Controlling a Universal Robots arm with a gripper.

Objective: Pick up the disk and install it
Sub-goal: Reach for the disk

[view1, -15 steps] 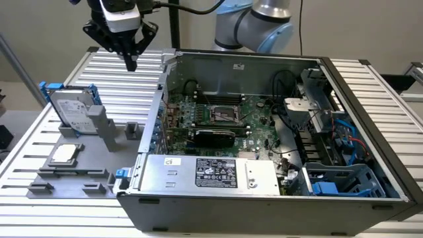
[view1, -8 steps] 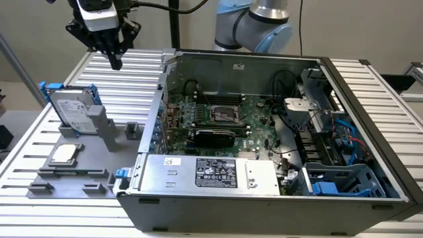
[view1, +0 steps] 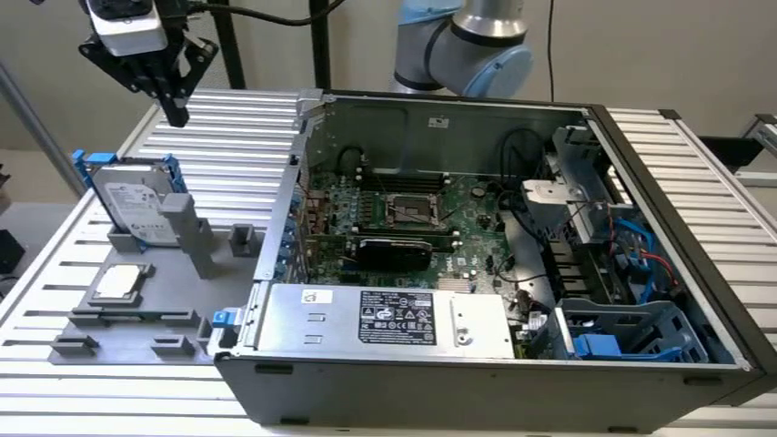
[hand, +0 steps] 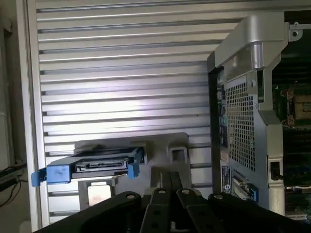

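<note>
The claw (view1: 178, 111) hangs higher than the open computer case (view1: 486, 391), out beyond the case's wall on the exterior view's left. Its fingers are drawn together and grip nothing. The disk (view1: 136, 205) stands on edge in a grey holder (view1: 158, 273) on the slatted worktop (view1: 231, 127), near that same wall of the case and untouched.

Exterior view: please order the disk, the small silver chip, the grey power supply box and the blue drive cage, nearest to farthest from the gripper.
1. Disk, standing just below the gripper, on the exterior view's left.
2. Silver chip, lying flat further down that side.
3. Power supply box, in the front middle of the case.
4. Blue drive cage, in the case's right corner.
</note>
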